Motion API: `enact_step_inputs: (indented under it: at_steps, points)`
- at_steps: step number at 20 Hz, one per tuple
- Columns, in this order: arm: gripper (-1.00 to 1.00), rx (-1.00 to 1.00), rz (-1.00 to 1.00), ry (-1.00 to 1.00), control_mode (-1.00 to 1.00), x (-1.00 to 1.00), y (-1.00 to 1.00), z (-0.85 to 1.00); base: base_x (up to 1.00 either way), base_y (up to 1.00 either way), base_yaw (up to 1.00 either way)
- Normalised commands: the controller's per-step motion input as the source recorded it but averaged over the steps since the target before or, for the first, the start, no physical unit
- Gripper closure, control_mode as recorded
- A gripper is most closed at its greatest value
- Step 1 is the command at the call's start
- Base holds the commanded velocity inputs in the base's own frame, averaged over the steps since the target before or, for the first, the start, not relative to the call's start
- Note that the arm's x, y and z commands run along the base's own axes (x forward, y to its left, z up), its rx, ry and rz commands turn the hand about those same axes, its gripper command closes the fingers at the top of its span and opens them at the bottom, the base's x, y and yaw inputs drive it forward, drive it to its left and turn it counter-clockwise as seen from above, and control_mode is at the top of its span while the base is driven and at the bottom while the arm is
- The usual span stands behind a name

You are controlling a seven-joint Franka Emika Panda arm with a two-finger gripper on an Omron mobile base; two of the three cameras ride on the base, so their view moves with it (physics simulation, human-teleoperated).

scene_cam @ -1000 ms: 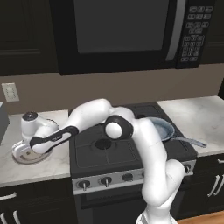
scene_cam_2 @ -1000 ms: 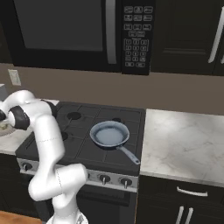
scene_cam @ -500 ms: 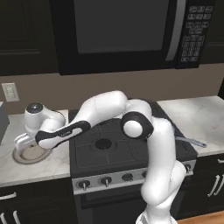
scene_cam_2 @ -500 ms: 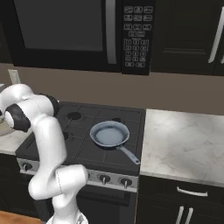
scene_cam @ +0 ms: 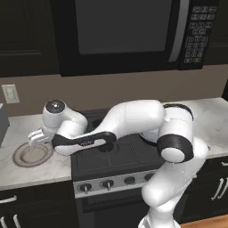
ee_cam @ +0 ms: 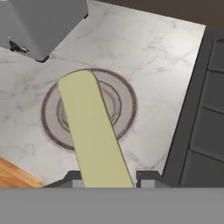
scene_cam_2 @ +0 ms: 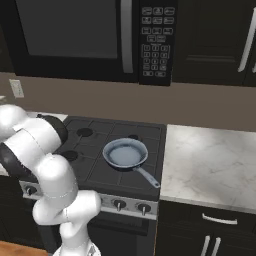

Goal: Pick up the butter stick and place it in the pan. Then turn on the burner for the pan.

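Note:
The pale-yellow butter stick (ee_cam: 91,127) is clamped between my gripper (ee_cam: 109,178), whose dark fingertips (ee_cam: 148,177) press on its near end. It sticks out over the round beige plate (ee_cam: 49,127) on the marble counter, clear of the plate's surface. From the left base camera, my hand (scene_cam: 37,137) hovers just above that plate (scene_cam: 22,156), left of the stove. The pan (scene_cam_2: 125,152), blue-grey inside with a silver handle, sits on the front right burner and holds nothing.
A grey box-shaped appliance (ee_cam: 41,22) stands on the counter beyond the plate. The black stove's edge (ee_cam: 194,113) lies to the right of the plate. Burner knobs (scene_cam_2: 119,204) line the stove front. A microwave (scene_cam_2: 90,35) hangs overhead.
My hand has come up off the plate with the butter stick in its fingers, and the arm's elbow has swung rightward over the stove.

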Motion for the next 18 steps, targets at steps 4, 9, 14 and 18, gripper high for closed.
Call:
enact_step_inputs:
  at_steps: [4, 9, 14, 18]
  points:
    - [1.0, 0.18, -0.08, -0.02, -1.0, -0.47, -1.0, 0.3, 0.0, 0.0, 0.0]
    - [1.0, 0.18, -0.06, 0.0, -1.0, -0.32, -1.0, 0.34, 0.0, 0.0, 0.0]
    - [1.0, 0.14, -0.04, 0.0, -1.0, -0.1, -0.94, 0.41, 0.0, 0.0, 0.0]
    - [1.0, 0.02, -0.05, 0.0, -1.0, -0.04, -0.75, 0.5, 0.0, 0.0, 0.0]
